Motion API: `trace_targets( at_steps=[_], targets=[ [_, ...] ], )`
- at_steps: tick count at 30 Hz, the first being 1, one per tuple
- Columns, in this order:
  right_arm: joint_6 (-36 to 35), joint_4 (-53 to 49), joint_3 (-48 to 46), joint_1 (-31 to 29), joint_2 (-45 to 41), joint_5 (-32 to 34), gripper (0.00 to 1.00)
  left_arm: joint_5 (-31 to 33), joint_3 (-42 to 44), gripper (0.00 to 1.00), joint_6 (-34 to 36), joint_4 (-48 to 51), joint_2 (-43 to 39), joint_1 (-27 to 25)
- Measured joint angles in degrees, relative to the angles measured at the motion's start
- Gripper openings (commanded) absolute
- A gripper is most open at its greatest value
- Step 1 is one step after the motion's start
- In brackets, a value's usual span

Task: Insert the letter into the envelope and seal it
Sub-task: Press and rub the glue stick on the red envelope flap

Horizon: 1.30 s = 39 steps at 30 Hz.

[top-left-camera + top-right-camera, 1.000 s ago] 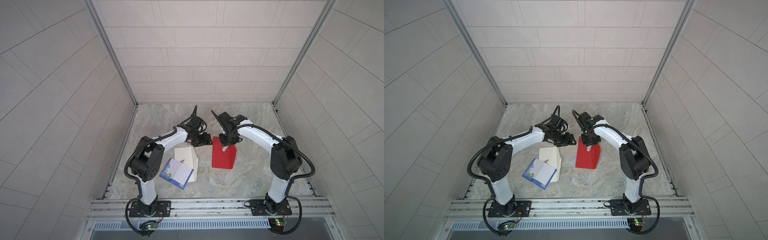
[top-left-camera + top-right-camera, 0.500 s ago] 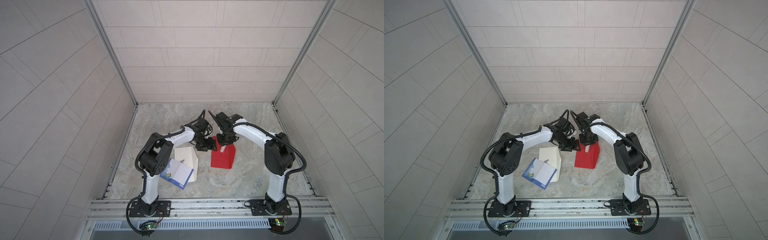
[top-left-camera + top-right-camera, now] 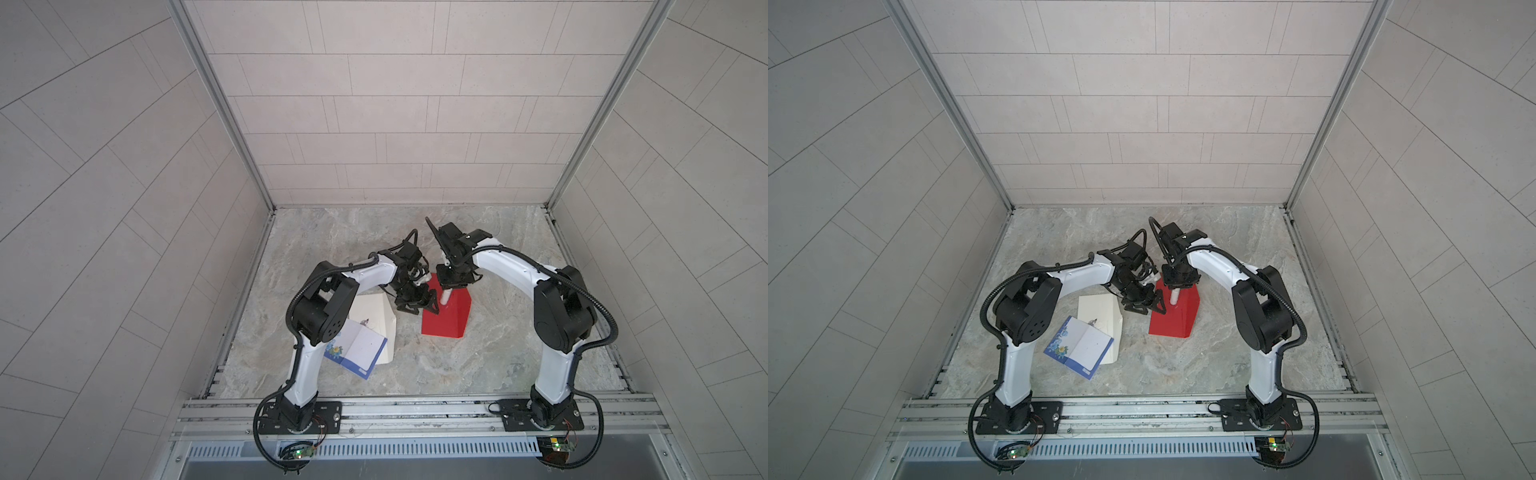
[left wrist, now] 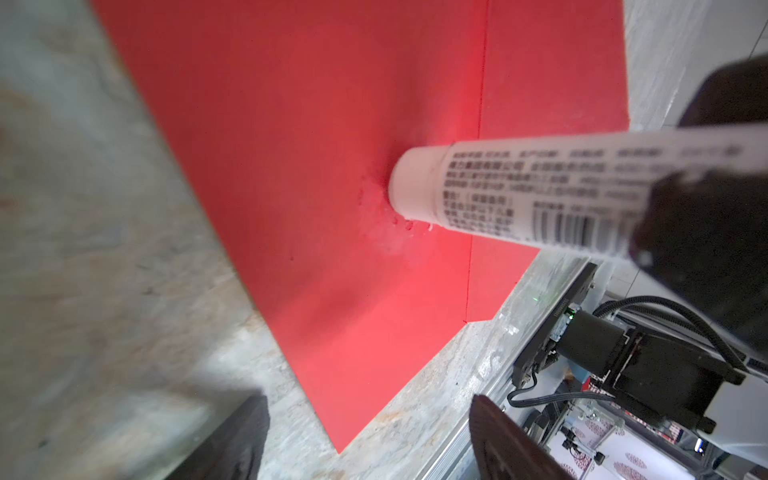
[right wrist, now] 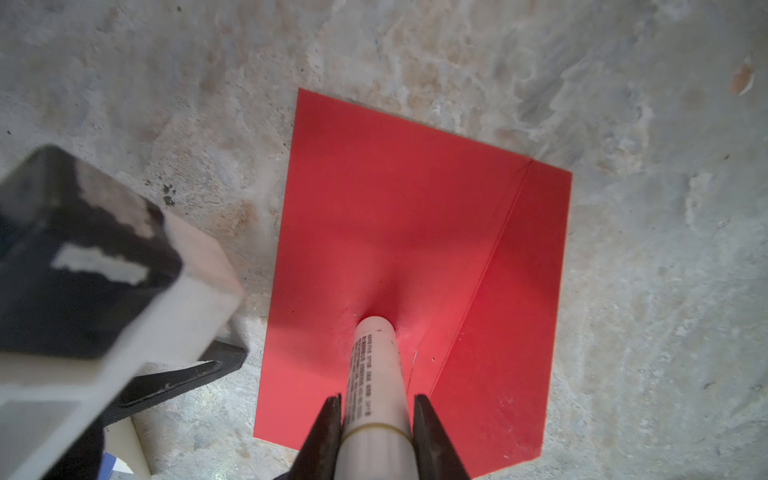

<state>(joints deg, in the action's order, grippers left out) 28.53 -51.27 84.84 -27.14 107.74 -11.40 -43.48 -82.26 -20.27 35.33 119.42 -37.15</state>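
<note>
— Two top views first. Right hand (image 3: pixel 454 286)?
— Clamped on a white glue stick (image 3: pixel 445 296), held steeply, tip down on the red envelope (image 3: pixel 446 322).
— And that envelope?
— Flat on the marble table (image 3: pixel 498 365), between the two arms, toward the middle. Cannot tell whether holding a letter.
— Left hand (image 3: pixel 417 307)?
— Low over the table, just beside the envelope's left edge, with a cream paper (image 3: pixel 374 309) on its other side. Jaws too small to judge from up here.
— Anything else down there?
— Blue-bordered sheet (image 3: pixel 357 347) with printed flowers, overlapping the cream paper's near end, well apart from the envelope. Same layout in both top views.
— Left wrist view, then.
— Settles it: both dark fingers (image 4: pixel 237 440) spread wide, only table and an envelope corner in the gap. Released. Farther off, the glue stick (image 4: pixel 498 191) slanting in, small print and a barcode on its label, white end pressed onto the red paper beside a straight crease. Pale smear and crumbs around the contact spot.
— Right wrist view?
— Looks straight down the tube. Two black fingers (image 5: pixel 326 432) squeezing it from either side, so firmly grasped. Tip planted on the envelope (image 5: pixel 374 208) close to a slanting crease, paper shadowed around it. Blurred black-and-white bulk of the left arm (image 5: pixel 104 270) just beside the envelope's edge, not touching the tube.
</note>
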Motion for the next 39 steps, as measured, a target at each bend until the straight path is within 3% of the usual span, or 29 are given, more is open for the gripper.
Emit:
trace_targets(
  at_steps=[8,15,18,23,28,32,39],
  targets=[
    [3.19,5.31,-4.83,1.01,-2.95,-1.81,0.00,-3.23,-0.39,0.84,1.95,-0.90,0.92,-0.17],
    [4.87,8.52,-6.73,1.22,-3.78,-2.75,0.00,-3.78,3.52,0.80,1.62,-7.67,-1.03,-0.15],
    [5.27,9.64,-7.37,1.22,-4.04,-3.15,0.00,-3.61,4.98,0.67,0.68,-10.73,-1.81,-0.13],
    [5.84,10.40,-7.82,1.20,-4.28,-3.28,0.00,-1.64,5.03,0.30,-0.55,-12.11,-1.88,0.15],
    [5.90,10.56,-7.89,1.18,-4.33,-3.04,0.00,1.86,4.24,0.09,-1.27,-11.10,-0.74,0.15],
    [6.01,10.14,-7.96,0.68,-4.61,-2.01,0.00,4.96,3.41,0.00,-1.88,-9.88,1.18,0.33],
    [6.01,8.26,-7.78,-1.42,-5.07,2.67,0.00,7.21,3.28,0.00,-3.78,-11.04,1.01,0.76]
  ],
)
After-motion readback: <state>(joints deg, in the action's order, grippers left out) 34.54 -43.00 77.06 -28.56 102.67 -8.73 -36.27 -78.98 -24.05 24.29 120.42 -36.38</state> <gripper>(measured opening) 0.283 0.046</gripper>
